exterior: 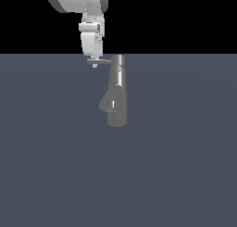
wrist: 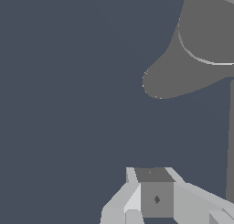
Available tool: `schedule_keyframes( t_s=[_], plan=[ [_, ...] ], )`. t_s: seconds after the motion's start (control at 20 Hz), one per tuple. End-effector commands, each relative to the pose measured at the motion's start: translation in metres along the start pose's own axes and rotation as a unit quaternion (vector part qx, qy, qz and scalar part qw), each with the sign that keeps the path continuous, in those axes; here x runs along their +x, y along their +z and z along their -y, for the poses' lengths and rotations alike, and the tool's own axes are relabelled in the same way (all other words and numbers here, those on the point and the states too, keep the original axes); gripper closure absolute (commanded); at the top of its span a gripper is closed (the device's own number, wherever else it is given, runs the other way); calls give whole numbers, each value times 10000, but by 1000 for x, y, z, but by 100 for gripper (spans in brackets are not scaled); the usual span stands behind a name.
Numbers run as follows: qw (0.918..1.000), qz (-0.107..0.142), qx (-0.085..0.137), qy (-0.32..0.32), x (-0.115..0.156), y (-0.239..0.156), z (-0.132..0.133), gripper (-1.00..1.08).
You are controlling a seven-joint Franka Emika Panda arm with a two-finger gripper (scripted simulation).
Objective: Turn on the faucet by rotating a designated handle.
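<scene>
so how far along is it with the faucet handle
Done: the gripper has reached the handle, at the rod's outer end beside the faucet cap. In hand: contact with the rod; whether the fingers are closed is not clear. Left: the turn itself; nothing shows the tap is on.

Faucet (exterior: 116, 94): smooth grey metal with a bright sheen streak down its body. Handle (exterior: 99, 61): plain grey metal. Gripper (exterior: 95, 65): matt white. Floor (exterior: 185, 166): flat matt slate-blue.
</scene>
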State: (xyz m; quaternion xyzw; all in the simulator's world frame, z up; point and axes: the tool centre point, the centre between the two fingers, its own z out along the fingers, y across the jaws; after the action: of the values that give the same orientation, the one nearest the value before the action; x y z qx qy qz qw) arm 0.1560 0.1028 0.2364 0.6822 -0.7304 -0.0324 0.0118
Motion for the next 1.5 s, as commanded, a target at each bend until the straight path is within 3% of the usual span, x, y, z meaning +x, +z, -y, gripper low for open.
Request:
schedule_keyframes(
  t_s=[0.0,1.45],
  plan=[
    [10000,1,4,-1,0,-2,-4,108],
    [10000,2,5,1,-3,-29,-70,108]
  ],
)
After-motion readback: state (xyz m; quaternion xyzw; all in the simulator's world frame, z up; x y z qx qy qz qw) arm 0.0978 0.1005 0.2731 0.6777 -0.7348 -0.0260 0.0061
